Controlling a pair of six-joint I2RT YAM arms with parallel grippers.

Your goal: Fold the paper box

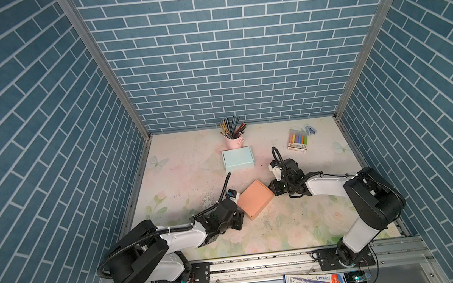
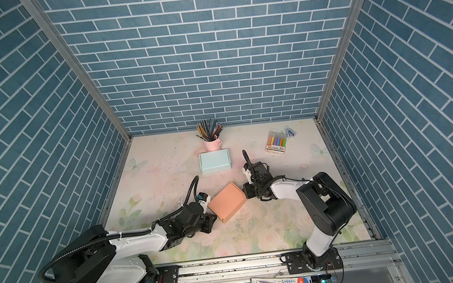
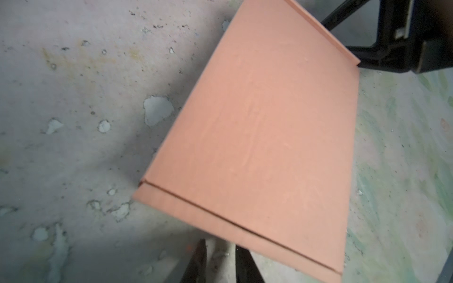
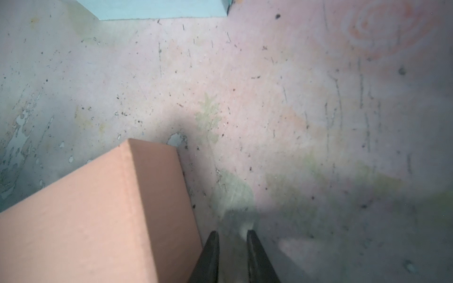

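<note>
The orange box [image 1: 255,199] lies closed near the blue box [image 1: 238,158]. The left gripper [image 3: 220,247] and right gripper [image 4: 232,233] flank it, each just beside an edge, jaws narrowly parted and empty.

- A closed salmon-orange cardboard box [image 1: 255,199] was closely flanked on opposite sides by the left gripper [image 3: 220,263] and the right gripper [image 4: 232,247].
- Bare floral table mat [image 1: 183,178] was left open between it and a closed pale-blue cardboard box [image 1: 238,158].
- The far edge was obstructed by a pink cup of pencils [image 1: 234,140] and a transparent pack of coloured markers [image 1: 297,140].
- The mat's near strip was left passable.
</note>
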